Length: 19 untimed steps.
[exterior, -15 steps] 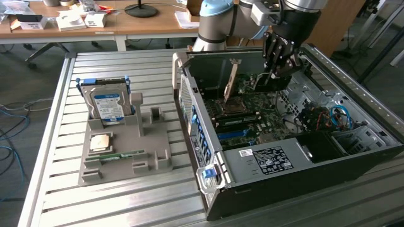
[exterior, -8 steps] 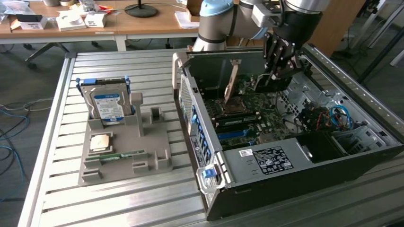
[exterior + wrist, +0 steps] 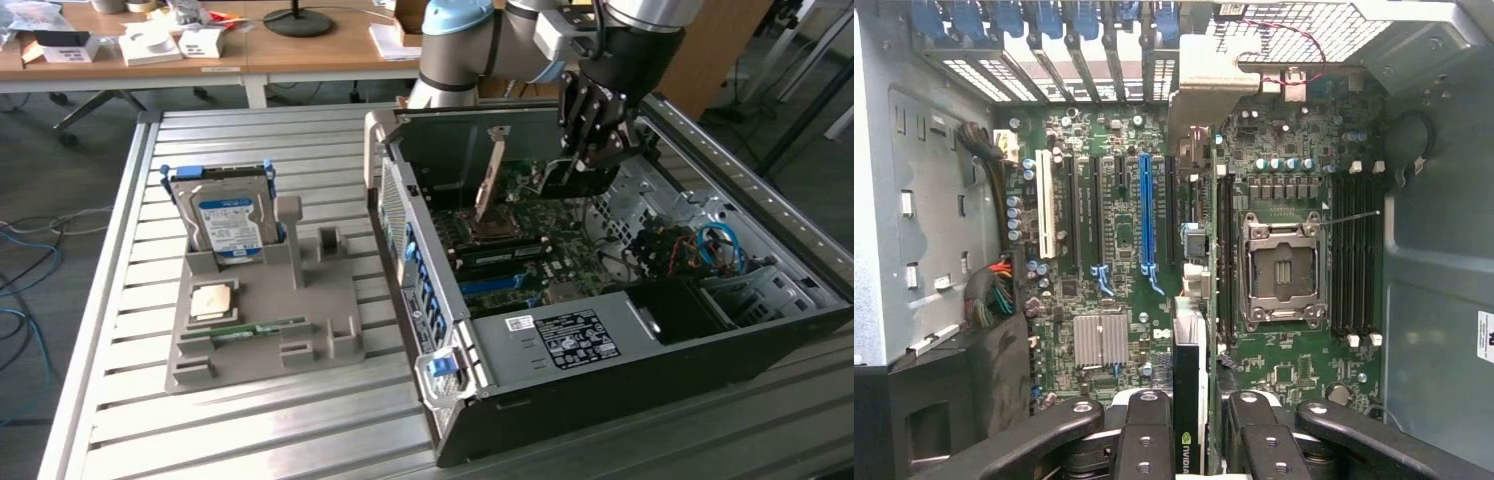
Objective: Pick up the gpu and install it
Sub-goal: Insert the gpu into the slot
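The fingers [image 3: 1146, 435] are partly closed and clamp the gpu [image 3: 1190, 350] by its two flat faces. The card hangs edge-on inside the case [image 3: 641, 340], clear of the board. Its visible edge lies just beside the blue slot [image 3: 1146, 215], on the side toward the CPU socket [image 3: 1282, 270].

The main risk, as I judge it, is misalignment. The card runs parallel to the blue slot but looks offset from it, and I cannot tell which slot lies under it. If the connector edge met the board beside the blue slot, it could bear on small parts or jam against a slot wall.

The grip is a second worry. A thin card pinched near one end could pivot or slide between the pads under a seating push, so one end would enter skewed.

The bracket end could also catch the rear frame [image 3: 1054, 40] beyond the blue slot's far end. The cable bundle [image 3: 994, 295], well apart from the blue slot, looks safely out of the way.
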{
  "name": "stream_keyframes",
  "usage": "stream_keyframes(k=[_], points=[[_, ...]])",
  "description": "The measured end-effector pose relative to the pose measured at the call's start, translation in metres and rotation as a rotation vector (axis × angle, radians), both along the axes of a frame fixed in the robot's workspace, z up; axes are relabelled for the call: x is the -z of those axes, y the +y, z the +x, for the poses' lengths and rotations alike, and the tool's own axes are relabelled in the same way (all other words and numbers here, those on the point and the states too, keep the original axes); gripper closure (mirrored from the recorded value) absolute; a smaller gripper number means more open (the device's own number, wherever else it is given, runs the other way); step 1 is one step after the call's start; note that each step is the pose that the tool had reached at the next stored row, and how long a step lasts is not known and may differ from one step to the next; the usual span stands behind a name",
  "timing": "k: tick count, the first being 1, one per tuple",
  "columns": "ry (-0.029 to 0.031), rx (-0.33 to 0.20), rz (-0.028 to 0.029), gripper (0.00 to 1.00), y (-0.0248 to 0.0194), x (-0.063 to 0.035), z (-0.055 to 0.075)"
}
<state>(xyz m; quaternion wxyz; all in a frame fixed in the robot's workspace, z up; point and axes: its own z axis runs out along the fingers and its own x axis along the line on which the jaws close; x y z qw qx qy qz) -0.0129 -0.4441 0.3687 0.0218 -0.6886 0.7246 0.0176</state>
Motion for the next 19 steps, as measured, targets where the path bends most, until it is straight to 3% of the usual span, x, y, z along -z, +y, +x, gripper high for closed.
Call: stream_keyframes(k=[19], points=[[0.0000,0.000,-0.0001,0.74,0.0000,0.0005,-0.0069]])
